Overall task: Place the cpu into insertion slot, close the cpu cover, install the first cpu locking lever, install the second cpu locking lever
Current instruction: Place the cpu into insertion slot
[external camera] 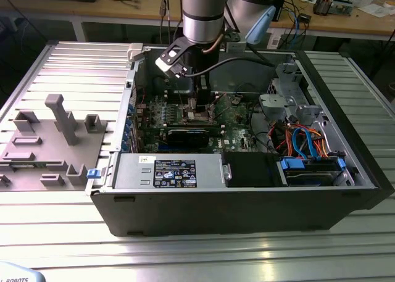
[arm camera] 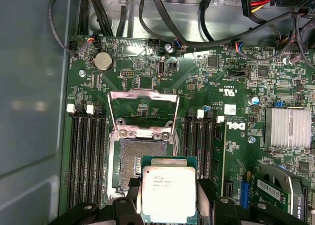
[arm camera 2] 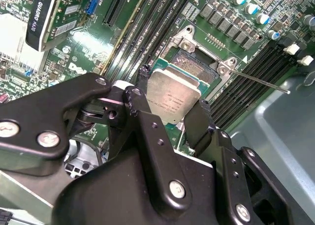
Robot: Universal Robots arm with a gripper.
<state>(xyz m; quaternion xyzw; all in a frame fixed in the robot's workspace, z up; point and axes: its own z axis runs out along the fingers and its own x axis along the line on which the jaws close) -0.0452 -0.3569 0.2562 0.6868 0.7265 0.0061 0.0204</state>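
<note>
My gripper (arm camera: 168,201) is shut on the cpu (arm camera: 168,193), a flat square chip with a silver-grey top, pinched by two opposite edges between black fingers (arm camera: 206,189). The chip hangs just above the motherboard and overlaps one corner of the insertion slot (arm camera: 129,161), whose pin field lies bare. The cpu cover (arm camera: 142,93), a thin silvery frame, is swung back open beyond the socket. In the second wrist view the gripper (arm camera 2: 170,107) holds the cpu (arm camera 2: 172,97) beside the open socket (arm camera 2: 197,67), and a thin locking lever (arm camera 2: 261,81) sticks out sideways. The exterior view has the gripper (external camera: 196,106) deep inside the computer case.
Memory slots (arm camera: 86,156) flank the socket on both sides. A finned heatsink (arm camera: 288,127) and a graphics card (arm camera 2: 54,16) lie nearby, with cable bundles (arm camera: 162,18) along the case wall. The power supply (external camera: 170,171) and drive cage (external camera: 290,91) crowd the case. A grey fixture (external camera: 49,140) stands outside.
</note>
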